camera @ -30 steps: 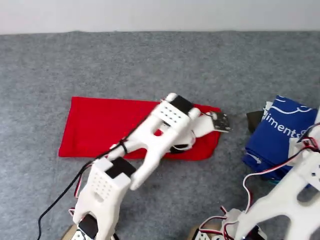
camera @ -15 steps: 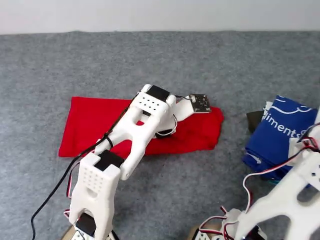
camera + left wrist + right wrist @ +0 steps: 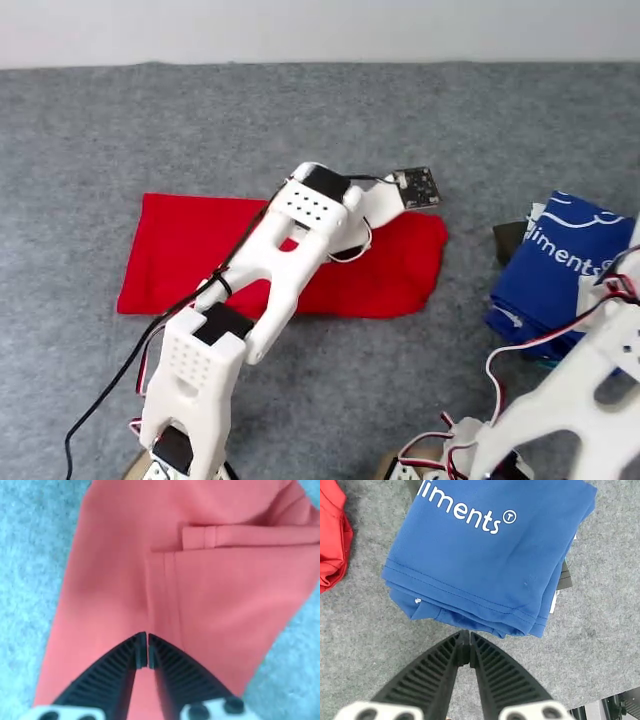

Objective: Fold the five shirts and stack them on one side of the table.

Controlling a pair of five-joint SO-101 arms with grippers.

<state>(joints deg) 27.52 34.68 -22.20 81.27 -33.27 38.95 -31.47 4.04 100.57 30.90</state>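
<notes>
Lying long-axis side to side, red shirt under clenched left gripper; right gripper clenched beside blue shirt.

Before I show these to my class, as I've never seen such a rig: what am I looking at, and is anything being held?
These are two white robot arms at a grey table. The wide picture looks down from a fixed camera. The other two come from a camera on each arm's wrist, looking past its black hand. The left arm stretches over a red shirt lying flat and partly folded. The left hand is shut over the cloth, and I see nothing gripped. The right hand is also shut and empty, beside a folded blue shirt on a small pile at one side.
</notes>
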